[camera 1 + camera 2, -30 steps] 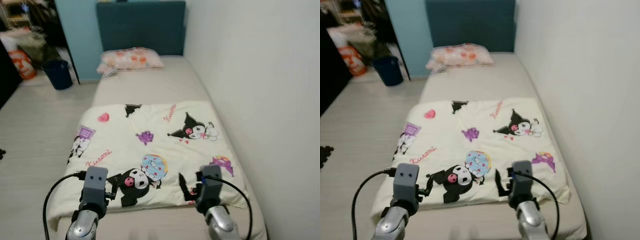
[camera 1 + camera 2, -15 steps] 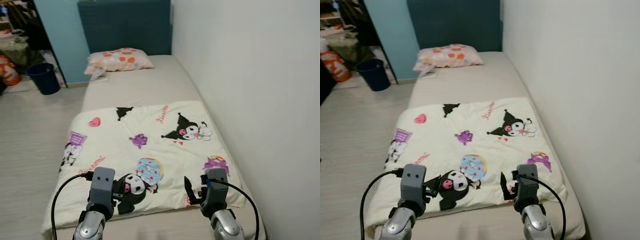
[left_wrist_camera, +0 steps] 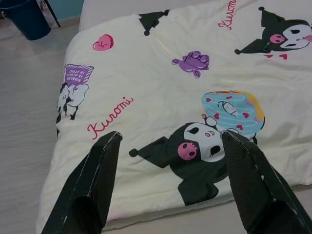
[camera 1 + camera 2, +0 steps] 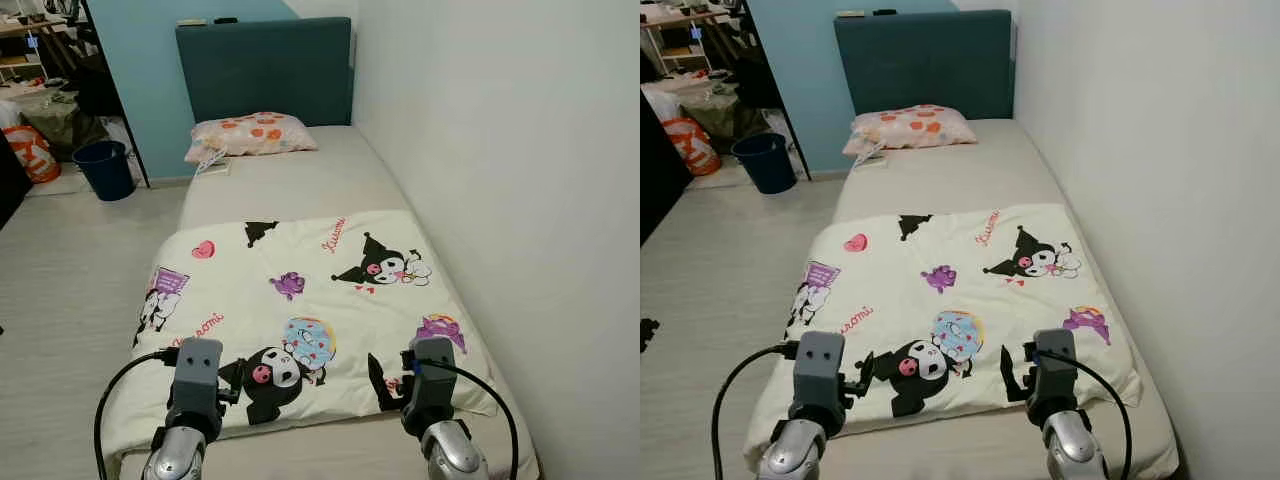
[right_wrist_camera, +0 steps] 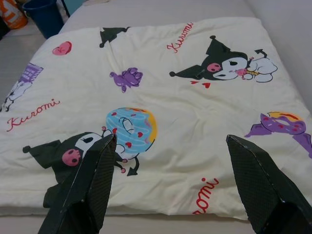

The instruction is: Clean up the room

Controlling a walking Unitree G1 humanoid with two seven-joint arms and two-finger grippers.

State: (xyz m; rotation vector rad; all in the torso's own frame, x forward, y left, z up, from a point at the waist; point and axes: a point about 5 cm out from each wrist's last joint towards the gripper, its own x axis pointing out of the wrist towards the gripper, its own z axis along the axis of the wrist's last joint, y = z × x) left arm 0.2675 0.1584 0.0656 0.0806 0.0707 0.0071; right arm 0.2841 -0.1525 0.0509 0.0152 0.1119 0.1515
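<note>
A cream blanket (image 4: pixel 300 290) printed with cartoon figures lies spread flat over the near half of the bed (image 4: pixel 290 185). A pink flowered pillow (image 4: pixel 255 133) rests at the head, against the teal headboard (image 4: pixel 265 70). My left gripper (image 3: pixel 168 141) hovers open over the blanket's near left part, nothing between its fingers. My right gripper (image 5: pixel 170 141) hovers open over the near right part, also empty. Both are held a little above the blanket's near edge, apart from the fabric.
A white wall (image 4: pixel 500 150) runs along the bed's right side. Pale floor (image 4: pixel 70 260) lies to the left. A dark blue bin (image 4: pixel 105 168) and an orange bag (image 4: pixel 30 152) stand at the far left. A small white item (image 4: pixel 208 165) lies beside the pillow.
The camera has turned and lifted, so the headboard's top edge now shows. Blanket and pillow lie as before. Both grippers stay open in the same pose.
</note>
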